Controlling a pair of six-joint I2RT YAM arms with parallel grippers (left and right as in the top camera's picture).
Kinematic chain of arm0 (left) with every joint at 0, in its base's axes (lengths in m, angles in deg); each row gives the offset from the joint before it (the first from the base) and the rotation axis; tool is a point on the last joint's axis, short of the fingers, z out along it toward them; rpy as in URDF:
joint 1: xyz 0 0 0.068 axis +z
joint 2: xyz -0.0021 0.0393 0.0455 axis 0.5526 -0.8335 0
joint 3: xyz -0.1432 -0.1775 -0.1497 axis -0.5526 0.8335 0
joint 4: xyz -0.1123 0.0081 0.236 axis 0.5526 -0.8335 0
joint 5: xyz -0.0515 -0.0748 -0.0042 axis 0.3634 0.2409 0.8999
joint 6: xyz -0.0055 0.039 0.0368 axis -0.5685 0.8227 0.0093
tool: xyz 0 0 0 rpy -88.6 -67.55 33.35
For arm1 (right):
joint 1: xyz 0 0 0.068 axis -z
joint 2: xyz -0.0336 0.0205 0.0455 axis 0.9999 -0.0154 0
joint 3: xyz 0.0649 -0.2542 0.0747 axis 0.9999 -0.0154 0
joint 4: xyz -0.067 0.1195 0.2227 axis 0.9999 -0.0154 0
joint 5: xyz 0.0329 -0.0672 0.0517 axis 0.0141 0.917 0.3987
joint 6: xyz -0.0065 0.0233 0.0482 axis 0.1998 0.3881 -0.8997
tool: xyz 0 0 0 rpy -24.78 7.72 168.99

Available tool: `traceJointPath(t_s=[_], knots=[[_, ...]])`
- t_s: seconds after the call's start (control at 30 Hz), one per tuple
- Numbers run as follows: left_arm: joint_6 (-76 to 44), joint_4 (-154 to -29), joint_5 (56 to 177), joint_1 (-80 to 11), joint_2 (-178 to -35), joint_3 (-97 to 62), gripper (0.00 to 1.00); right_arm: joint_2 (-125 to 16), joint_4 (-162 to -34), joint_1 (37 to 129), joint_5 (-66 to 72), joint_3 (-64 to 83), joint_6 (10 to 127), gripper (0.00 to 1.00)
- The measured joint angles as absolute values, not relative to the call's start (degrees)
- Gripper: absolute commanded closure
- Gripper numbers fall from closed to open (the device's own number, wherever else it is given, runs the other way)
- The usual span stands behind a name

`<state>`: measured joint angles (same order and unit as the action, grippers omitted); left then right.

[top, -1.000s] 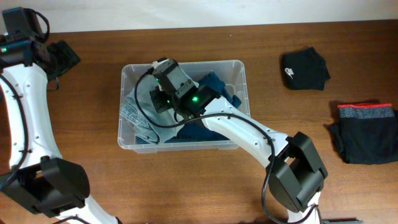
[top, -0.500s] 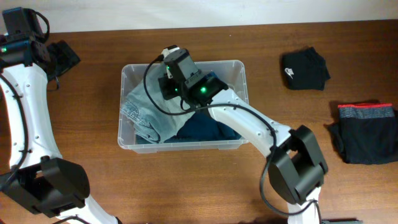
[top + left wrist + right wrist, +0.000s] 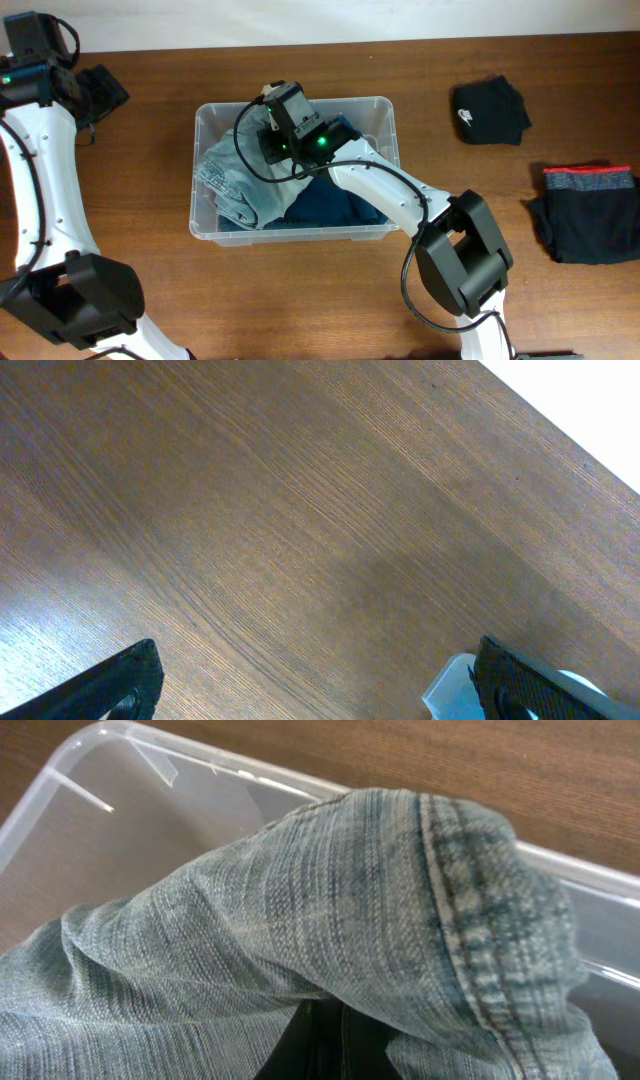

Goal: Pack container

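At the far left, your left gripper (image 3: 100, 88) hangs over the bare wood of the table (image 3: 150, 280) near its back edge, well apart from everything else. In its wrist view the jaws are spread wide (image 3: 318, 655), with one dark finger (image 3: 130, 680) in each lower corner and only wood grain between them. Moving to the middle, the container (image 3: 205, 120) sits on the table with its long side facing you. A pair of pale denim jeans (image 3: 240, 175) fills its left half and a dark blue garment (image 3: 335, 205) lies in its right half. Your right gripper (image 3: 272, 135) reaches in over the container's right wall. Its jaws are pressed together on a raised fold of the denim (image 3: 380, 900), which humps up right against the wrist lens with the clear rim (image 3: 90, 740) behind it. To the right, a black garment with a white logo (image 3: 490, 112) lies on the table. Beyond it, near the right edge, a folded black garment with a red-and-grey band (image 3: 590, 215) rests apart from it.
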<state>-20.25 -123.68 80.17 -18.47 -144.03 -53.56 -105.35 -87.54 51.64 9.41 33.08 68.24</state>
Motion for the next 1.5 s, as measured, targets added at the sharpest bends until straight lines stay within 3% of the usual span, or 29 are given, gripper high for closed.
traceJointPath(t_s=[0.7,1.5], knots=[[-20.25,-123.68,80.17,-18.47,-144.03,-53.56,0.01,-93.91,-82.01,51.64,8.10,32.40,67.83,0.96],[-20.25,-123.68,80.17,-18.47,-144.03,-53.56,0.00,-108.19,-79.36,51.53,5.44,33.19,67.43,0.96]])
